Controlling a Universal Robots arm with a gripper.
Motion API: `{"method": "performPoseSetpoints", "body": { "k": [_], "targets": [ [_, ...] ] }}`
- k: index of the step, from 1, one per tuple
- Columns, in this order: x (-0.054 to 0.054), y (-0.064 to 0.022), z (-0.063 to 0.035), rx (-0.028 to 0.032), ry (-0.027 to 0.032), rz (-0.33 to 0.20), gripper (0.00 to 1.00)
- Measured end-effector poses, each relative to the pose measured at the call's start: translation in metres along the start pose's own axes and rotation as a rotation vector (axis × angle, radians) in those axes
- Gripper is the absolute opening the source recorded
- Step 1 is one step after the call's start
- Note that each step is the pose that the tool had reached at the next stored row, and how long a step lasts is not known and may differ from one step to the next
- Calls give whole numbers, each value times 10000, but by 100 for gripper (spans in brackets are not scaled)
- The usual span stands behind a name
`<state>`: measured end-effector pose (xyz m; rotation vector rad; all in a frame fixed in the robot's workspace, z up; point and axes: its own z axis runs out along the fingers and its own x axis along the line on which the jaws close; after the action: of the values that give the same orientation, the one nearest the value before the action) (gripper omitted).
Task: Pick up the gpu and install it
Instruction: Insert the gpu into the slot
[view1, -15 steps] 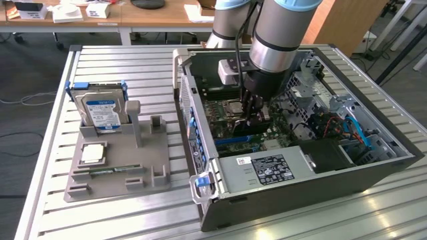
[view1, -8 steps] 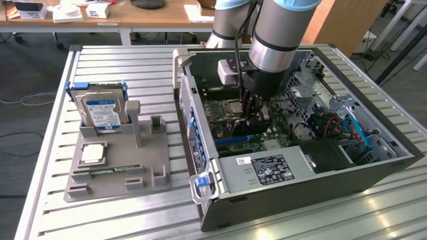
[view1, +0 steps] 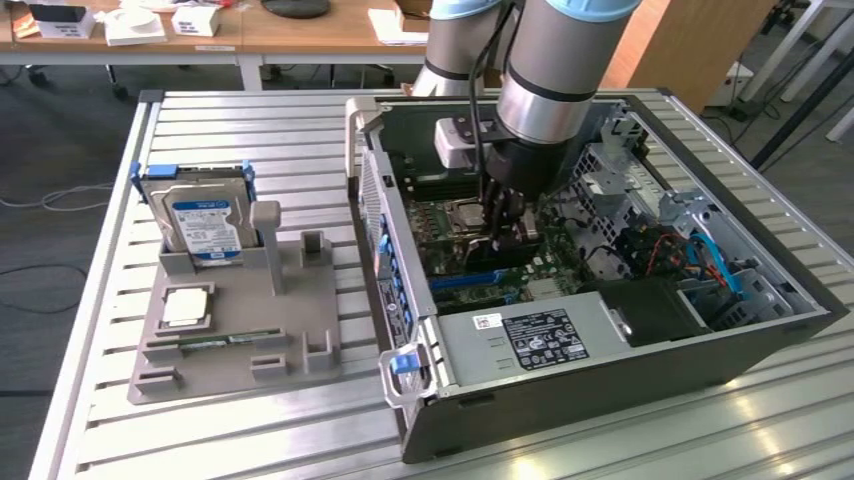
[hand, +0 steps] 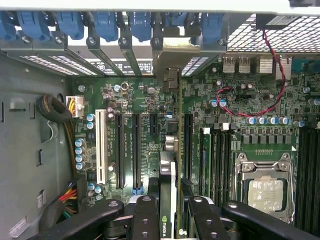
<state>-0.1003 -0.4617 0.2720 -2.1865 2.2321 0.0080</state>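
My gripper (view1: 509, 228) reaches down into the open computer case (view1: 441, 350), over the motherboard (hand: 130, 100). It is shut on the gpu (hand: 172, 165), a thin dark card seen edge-on between the black fingers (hand: 145, 212). The card's grey metal bracket (hand: 175, 55) sits at the case's rear slot openings, among the blue clips. The card stands in line with the long black expansion slots (hand: 136, 150). Whether its edge sits in a slot is hidden by the card itself.
On the exterior view's left, a grey holder (view1: 294, 330) carries a silver blue-labelled hard drive (view1: 200, 220), a square chip (view1: 184, 305) and a green memory stick (view1: 214, 340). Inside the case are the processor socket (hand: 267, 190), cable bundles (hand: 55, 110) and a labelled power supply (view1: 527, 340).
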Motion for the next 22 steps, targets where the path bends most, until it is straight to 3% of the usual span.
{"method": "performPoseSetpoints", "body": {
  "k": [22],
  "targets": [
    [2,38,5,-1,1,-2,27]
  ]
}}
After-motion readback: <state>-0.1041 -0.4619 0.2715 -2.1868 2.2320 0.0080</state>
